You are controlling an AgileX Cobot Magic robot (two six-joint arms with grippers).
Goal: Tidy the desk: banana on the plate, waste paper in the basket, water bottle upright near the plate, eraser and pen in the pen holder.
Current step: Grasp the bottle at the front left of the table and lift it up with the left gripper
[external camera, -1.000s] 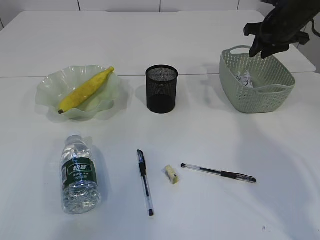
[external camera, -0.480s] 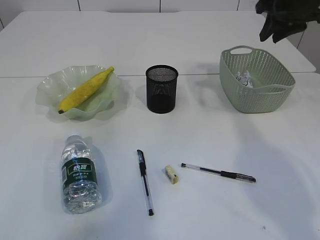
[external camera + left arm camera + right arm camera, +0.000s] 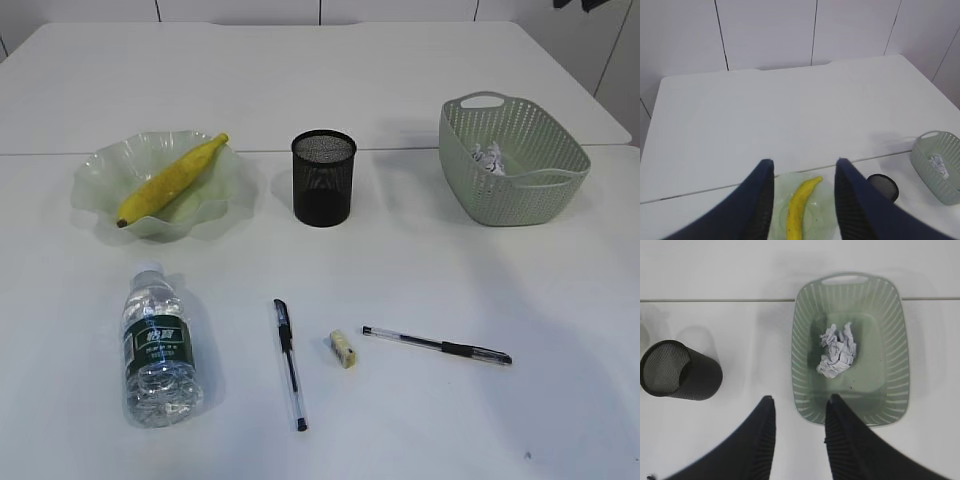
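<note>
The yellow banana (image 3: 170, 180) lies in the wavy pale-green plate (image 3: 100, 165). Crumpled waste paper (image 3: 489, 157) sits inside the sage-green basket (image 3: 520, 195). The water bottle (image 3: 157, 350) lies on its side on the desk (image 3: 400, 260), cap toward the plate. In front of the black mesh pen holder (image 3: 323, 180) lie one pen (image 3: 289, 364), the small eraser (image 3: 343, 349) and a second pen (image 3: 438, 346). My left gripper (image 3: 804, 167) hangs open and empty high above the banana (image 3: 800, 207). My right gripper (image 3: 800, 402) is open and empty above the basket's (image 3: 805, 340) near-left corner.
A seam runs across the desk behind the plate and pen holder. White wall panels stand beyond the far edge. In the exterior view only a dark scrap of the right arm (image 3: 570, 3) shows at the top right corner.
The right arm has risen from over the basket and gone up out of the exterior view's top right corner. Nothing on the desk has moved.
</note>
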